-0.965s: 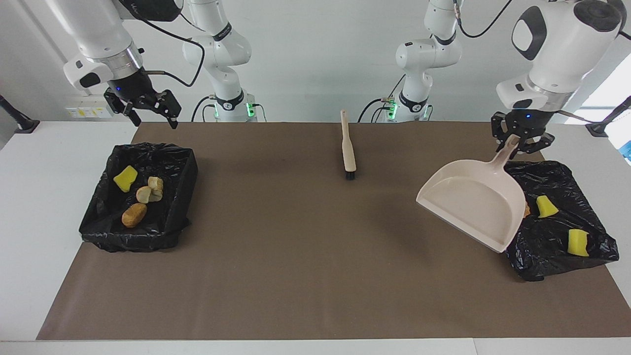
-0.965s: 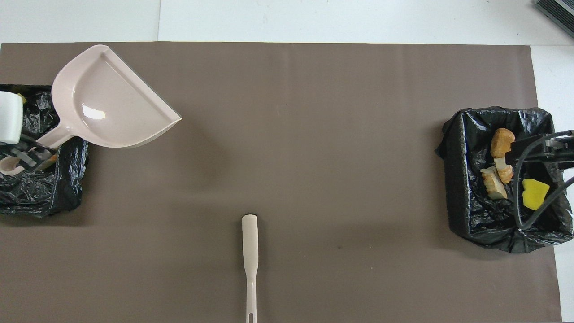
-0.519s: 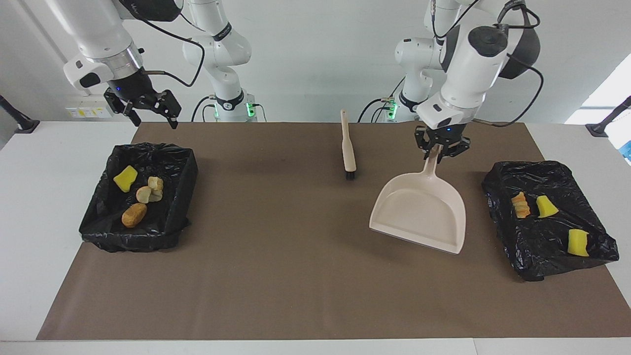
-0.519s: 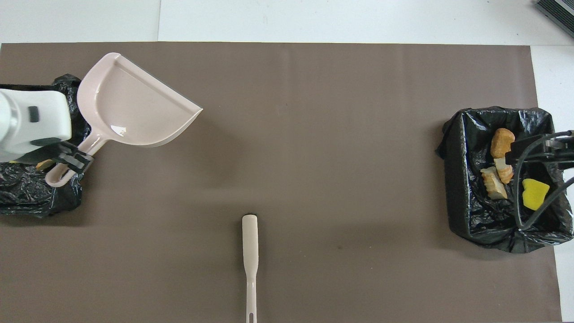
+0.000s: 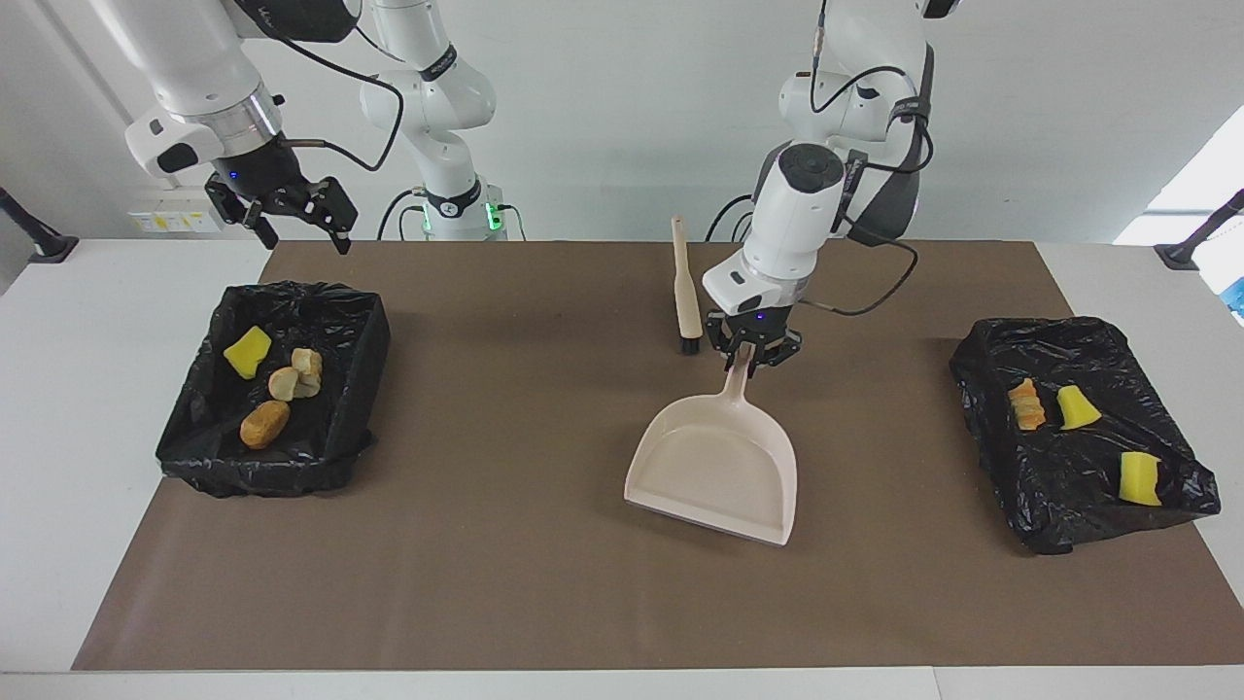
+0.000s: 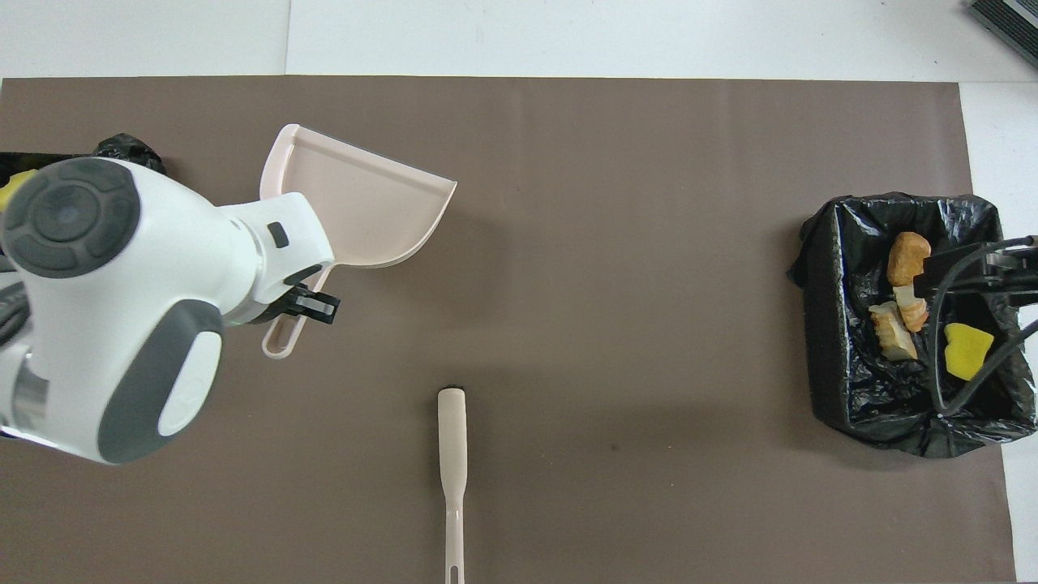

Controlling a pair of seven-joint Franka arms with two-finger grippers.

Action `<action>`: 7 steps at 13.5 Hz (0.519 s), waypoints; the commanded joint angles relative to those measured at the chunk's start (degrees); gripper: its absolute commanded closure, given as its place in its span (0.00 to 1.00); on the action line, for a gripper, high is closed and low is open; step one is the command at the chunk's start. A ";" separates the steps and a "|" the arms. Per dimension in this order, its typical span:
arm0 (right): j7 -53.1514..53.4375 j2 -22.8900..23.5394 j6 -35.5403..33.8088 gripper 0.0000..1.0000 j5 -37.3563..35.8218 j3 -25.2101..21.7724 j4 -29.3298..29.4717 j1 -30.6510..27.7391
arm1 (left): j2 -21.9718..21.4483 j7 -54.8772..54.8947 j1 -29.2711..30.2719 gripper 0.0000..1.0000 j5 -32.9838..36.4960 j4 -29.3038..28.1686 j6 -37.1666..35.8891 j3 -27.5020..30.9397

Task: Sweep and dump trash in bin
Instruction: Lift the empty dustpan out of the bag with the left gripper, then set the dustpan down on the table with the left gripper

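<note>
My left gripper is shut on the handle of the pale pink dustpan, which slopes down over the middle of the mat and holds nothing. From overhead the left arm covers part of the dustpan. My right gripper hangs open over the black-lined bin at the right arm's end. That bin holds trash: a yellow sponge chunk, beige lumps and an orange-brown lump. A second black-lined bin at the left arm's end holds two yellow chunks and an orange piece.
A beige hand brush lies on the brown mat beside the left gripper, nearer to the robots than the dustpan, bristles pointing away from them. In the overhead view the brush sits at the mat's middle, at the robots' edge.
The left arm has carried the dustpan from over the bin at its end to the mat's middle and lowered it. The right arm has not moved.
</note>
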 commanded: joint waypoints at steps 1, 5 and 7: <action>-1.91 -1.02 1.00 0.00 0.58 0.11 -1.30 -0.38 | 1.13 -5.14 -1.76 1.00 -1.12 0.11 2.85 1.25; -1.91 -1.11 1.00 0.00 0.58 0.11 -1.30 -0.38 | 2.02 -3.26 -2.47 1.00 -1.12 -1.20 4.70 1.25; -1.91 -1.11 1.00 0.00 0.58 0.11 -1.30 -0.38 | 1.75 -3.05 -2.73 1.00 -1.38 -2.26 4.88 1.25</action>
